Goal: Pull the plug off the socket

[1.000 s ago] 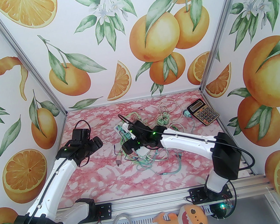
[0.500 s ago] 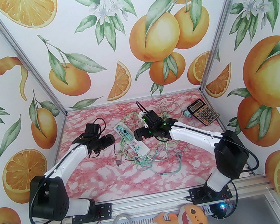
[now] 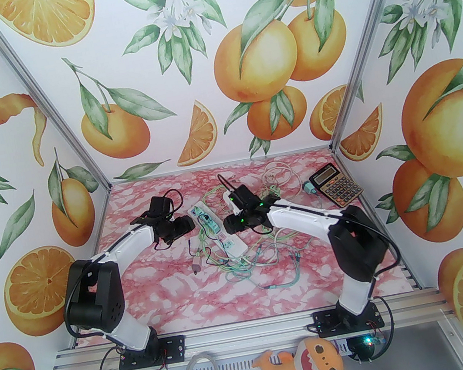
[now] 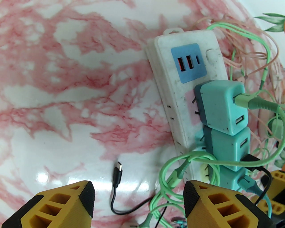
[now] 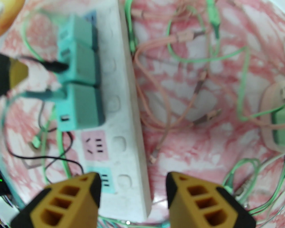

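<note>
Both arms have drawn in toward the middle since the earlier frame. The left arm has swung its wrist closer to the white power strip, and the right arm has come slightly nearer and lower, so the two wrists now face each other across the strip.

By my reading the task is at the approach and no pulling has started. Three teal plugs sit seated in a row along the strip, which lies flat on the tabletop amid loose green cables.

Seen from the left wrist, the left jaws stand apart and grip nothing. They hover beside the strip's near stretch, with a loose black cable end and green loops below them. From the right wrist, the right jaws are also apart and empty, hanging over the strip's free end near its empty outlets.

What remains is everything that matters: steadying the strip, closing on a plug and drawing it out.
</note>
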